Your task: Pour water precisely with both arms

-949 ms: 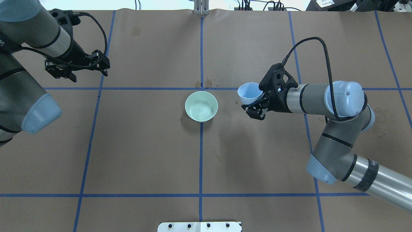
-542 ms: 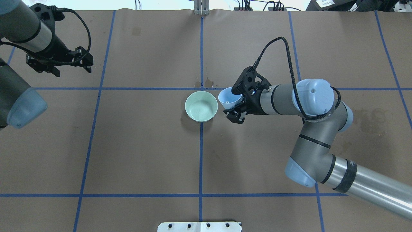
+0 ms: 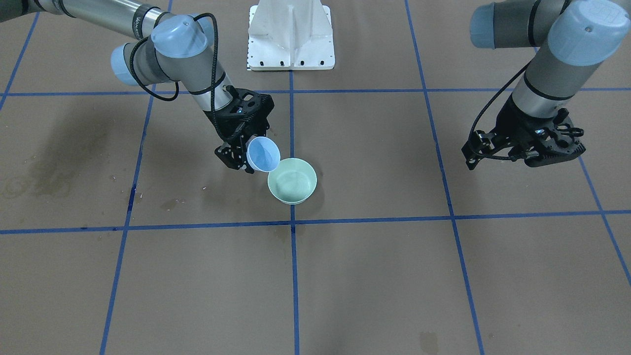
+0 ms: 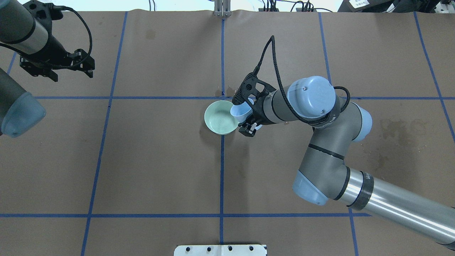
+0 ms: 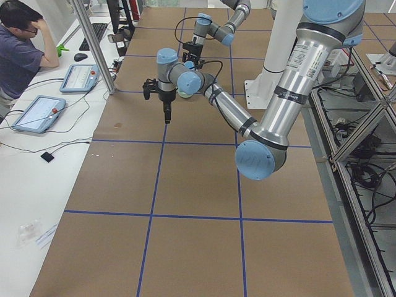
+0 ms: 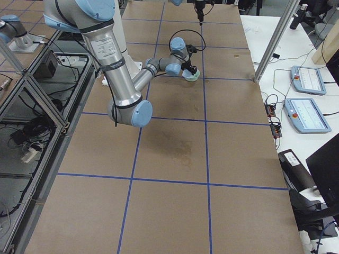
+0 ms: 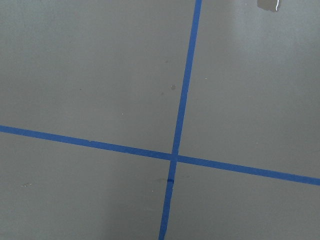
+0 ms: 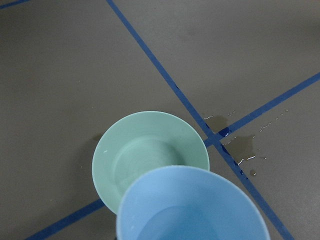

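Overhead exterior, mid-frame: grips light blue cup [image 4: 240,112] in right claw [image 4: 245,120], tilted toward green bowl [image 4: 219,120], cup lip over bowl's right rim. Holds left claw [image 4: 73,73] released, empty, upper left of frame, well apart from bowl. Shows water [image 8: 243,146] in right wrist view as glinting puddle on desk [image 4: 160,160] at tape crossing [image 8: 216,136] just beside bowl; cup's contents: cannot tell.

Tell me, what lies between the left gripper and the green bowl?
Nothing stands there. In the overhead view, only bare brown paper crossed by blue tape lines lies between the left gripper and the green bowl.
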Motion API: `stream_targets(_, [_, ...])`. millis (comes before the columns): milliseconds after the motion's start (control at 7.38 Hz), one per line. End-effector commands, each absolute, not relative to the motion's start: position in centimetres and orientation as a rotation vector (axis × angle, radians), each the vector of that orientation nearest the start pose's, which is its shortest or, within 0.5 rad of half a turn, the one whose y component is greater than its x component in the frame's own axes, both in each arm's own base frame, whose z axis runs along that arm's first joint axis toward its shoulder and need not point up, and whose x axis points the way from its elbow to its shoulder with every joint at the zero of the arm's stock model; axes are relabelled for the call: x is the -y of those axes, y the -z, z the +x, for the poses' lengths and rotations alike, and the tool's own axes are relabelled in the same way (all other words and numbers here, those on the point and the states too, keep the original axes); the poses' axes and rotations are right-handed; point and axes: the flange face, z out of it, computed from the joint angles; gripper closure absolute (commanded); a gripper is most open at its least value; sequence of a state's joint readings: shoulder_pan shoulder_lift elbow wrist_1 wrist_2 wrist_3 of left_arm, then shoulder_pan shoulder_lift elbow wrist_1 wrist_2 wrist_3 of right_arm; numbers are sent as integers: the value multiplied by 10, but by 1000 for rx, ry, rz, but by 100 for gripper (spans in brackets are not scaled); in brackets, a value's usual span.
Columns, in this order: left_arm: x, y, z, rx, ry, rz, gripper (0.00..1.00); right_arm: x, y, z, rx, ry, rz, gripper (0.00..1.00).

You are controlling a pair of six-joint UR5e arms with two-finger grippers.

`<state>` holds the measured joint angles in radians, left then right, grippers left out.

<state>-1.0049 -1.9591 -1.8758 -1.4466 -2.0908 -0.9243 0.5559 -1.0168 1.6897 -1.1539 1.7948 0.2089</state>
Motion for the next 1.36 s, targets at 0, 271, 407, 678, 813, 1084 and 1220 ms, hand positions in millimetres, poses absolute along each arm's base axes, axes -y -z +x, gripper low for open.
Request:
stream_targets(0, [547, -327, 244, -746, 191, 68, 0, 444, -216, -522, 725, 921, 716, 100])
stream_targets(271, [549, -327, 241, -745, 196, 70, 0, 447, -201, -528, 660, 974, 651, 100])
stream_targets(407, [550, -330, 242, -741, 189, 69, 0, 447, -193, -534, 625, 996, 608, 100])
stream_targets(678, [551, -330, 241, -740, 189, 70, 0, 445, -193, -544, 581, 1017, 574, 100])
stream_targets(813, [551, -330, 239, -740, 190, 72, 0, 451, -186, -555, 554, 1026, 545, 100])
stream_targets(1084, [553, -343, 225, -728, 187, 73, 0, 450, -181, -561, 515, 1048, 523, 100])
stream_targets(1220, [553, -345, 224, -732, 179, 66, 0, 452, -186, -567, 487, 1059, 511, 100])
